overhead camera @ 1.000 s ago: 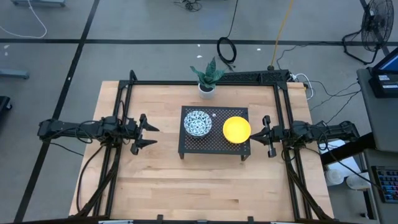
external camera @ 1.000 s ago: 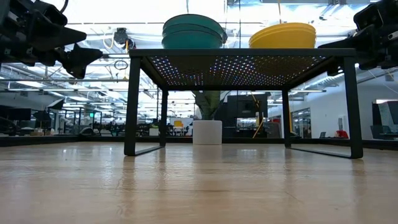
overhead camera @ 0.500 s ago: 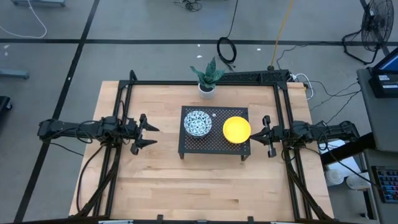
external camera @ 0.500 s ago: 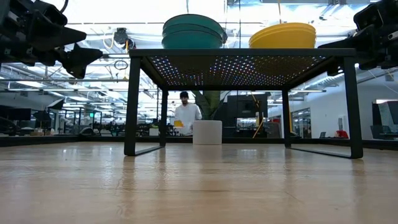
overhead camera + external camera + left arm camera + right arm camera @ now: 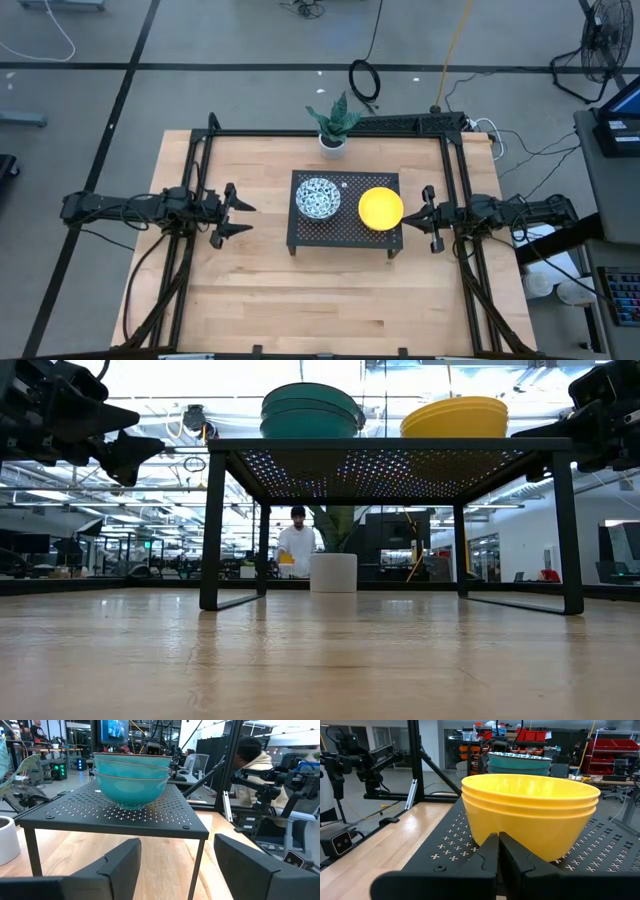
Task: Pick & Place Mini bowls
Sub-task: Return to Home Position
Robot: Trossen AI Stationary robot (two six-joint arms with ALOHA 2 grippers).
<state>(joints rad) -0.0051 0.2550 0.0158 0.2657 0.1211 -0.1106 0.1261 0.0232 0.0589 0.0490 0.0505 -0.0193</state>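
A stack of patterned bowls [image 5: 318, 198], teal on the outside [image 5: 131, 777], and a stack of three yellow bowls [image 5: 381, 207] [image 5: 530, 812] stand by their bases on a black perforated stand [image 5: 345, 238] at the table's middle. My left gripper [image 5: 243, 217] [image 5: 177, 845] is open and empty, left of the stand and pointing at it. My right gripper [image 5: 412, 213] [image 5: 498, 840] is shut and empty, at the stand's right edge, just short of the yellow stack.
A white plant pot [image 5: 332, 143] with a green plant stands behind the stand at the table's far edge. Black frame rails [image 5: 196, 200] run along the table's left and right sides. A person [image 5: 297, 545] shows in the room beyond the table.
A person has come into sight in the room behind the table. The arms and the bowls have kept still.
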